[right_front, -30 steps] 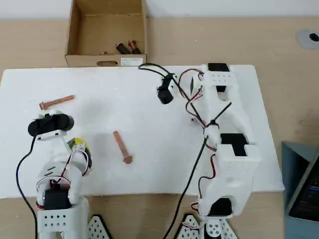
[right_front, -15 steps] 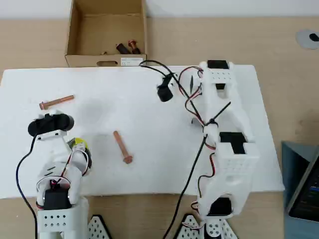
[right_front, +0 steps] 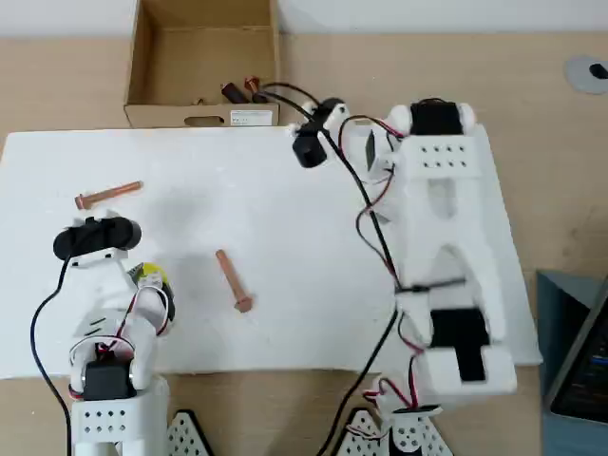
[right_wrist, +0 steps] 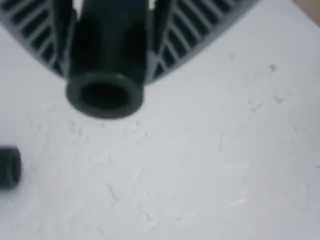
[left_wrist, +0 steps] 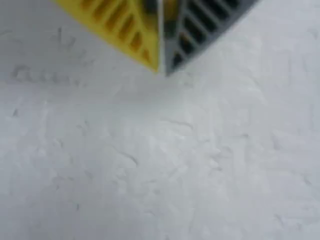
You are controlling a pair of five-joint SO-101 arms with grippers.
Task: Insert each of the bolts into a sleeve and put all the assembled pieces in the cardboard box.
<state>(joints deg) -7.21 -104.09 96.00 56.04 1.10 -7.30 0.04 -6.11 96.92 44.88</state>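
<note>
Sleeve (right_wrist: 106,35): sat clamped between the ribbed dark fingers (right_wrist: 187,32) of the right gripper (right_wrist: 106,75), open end jutting past the fingertips over the white board (right_wrist: 210,165); could not tell whether touching it.
Small dark cylinder (right_wrist: 9,167): lay on the board near the held sleeve, apart from it.
First bolt (right_front: 107,195): lay loose on the board (right_front: 285,237) just beyond the left arm (right_front: 114,313), same place as a second earlier, well apart from the right gripper.
Second bolt (right_front: 233,280): lay between the two arms, head toward the near edge, also unmoved.
Assembled pieces (right_front: 242,92): lay in the near right corner of the cardboard box (right_front: 138,66).
Right arm (right_front: 442,218): stretched farther from its base toward the board's far edge than a second earlier; wrist camera (right_front: 309,150) ended just beside the box's near right corner.
Left gripper (left_wrist: 161,67): closed, yellow and grey fingertips pressed together with nothing between them, low over bare board; stayed parked where it had been.
</note>
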